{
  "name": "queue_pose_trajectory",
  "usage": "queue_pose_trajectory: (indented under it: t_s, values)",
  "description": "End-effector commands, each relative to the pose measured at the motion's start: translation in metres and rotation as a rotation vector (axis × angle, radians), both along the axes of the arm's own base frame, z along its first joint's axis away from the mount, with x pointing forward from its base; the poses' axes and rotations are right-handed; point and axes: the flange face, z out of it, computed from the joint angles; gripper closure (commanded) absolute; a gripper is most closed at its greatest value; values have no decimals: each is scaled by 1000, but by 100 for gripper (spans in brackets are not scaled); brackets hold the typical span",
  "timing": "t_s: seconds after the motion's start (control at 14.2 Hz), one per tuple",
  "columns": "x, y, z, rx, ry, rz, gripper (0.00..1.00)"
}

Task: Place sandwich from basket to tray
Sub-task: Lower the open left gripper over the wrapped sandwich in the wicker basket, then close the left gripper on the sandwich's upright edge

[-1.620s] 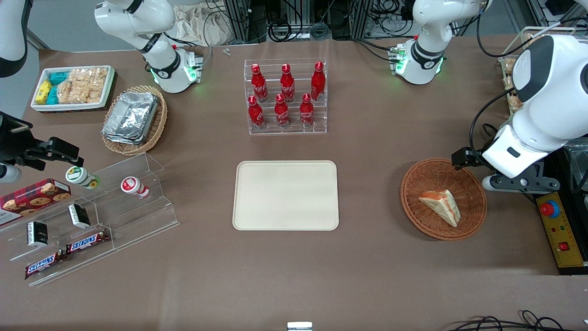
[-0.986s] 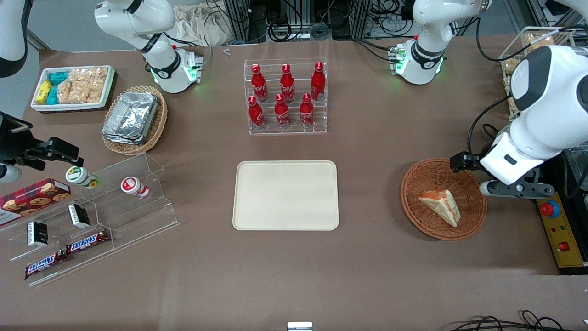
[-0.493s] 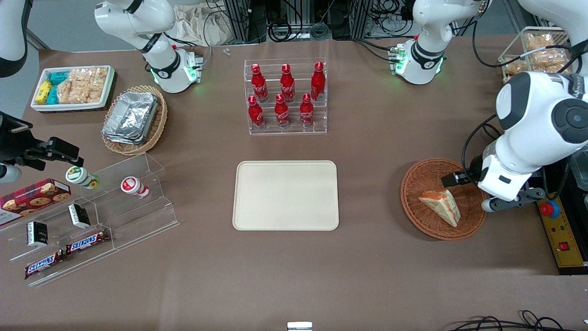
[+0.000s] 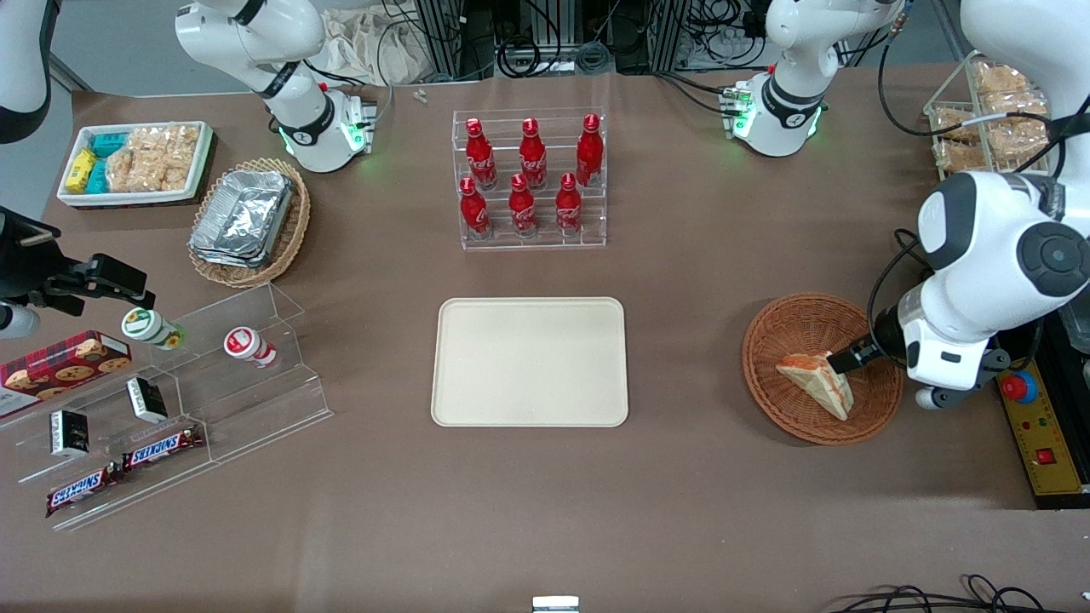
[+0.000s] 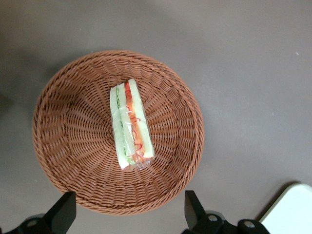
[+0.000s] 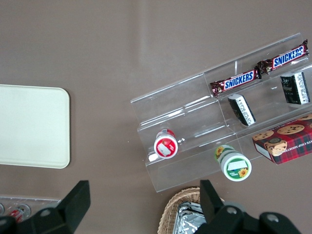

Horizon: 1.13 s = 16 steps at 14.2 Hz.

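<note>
My fingers (image 5: 63, 214) spread wide, gripper (image 5: 127, 213) poised above the sandwich (image 5: 130, 124) in the basket (image 5: 73, 146).

Claw (image 5: 127, 219) fingertips in view

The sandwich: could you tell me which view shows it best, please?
The left wrist view: the sandwich lies unobstructed in the basket, filling layers visible, the open gripper above. The front view shows it small; the right wrist view, not at all.
</note>
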Motion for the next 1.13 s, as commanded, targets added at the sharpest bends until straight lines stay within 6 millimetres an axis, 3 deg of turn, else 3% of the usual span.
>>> queue_pose_trajectory:
  t_s: [0.0, 0.35, 1.06]
  values:
    - [5, 0, -20, 16, -2, 136, 0]
    - [12, -8, -73, 128, -2, 320, 0]
    - [9, -11, -107, 125, 39, 351, 0]
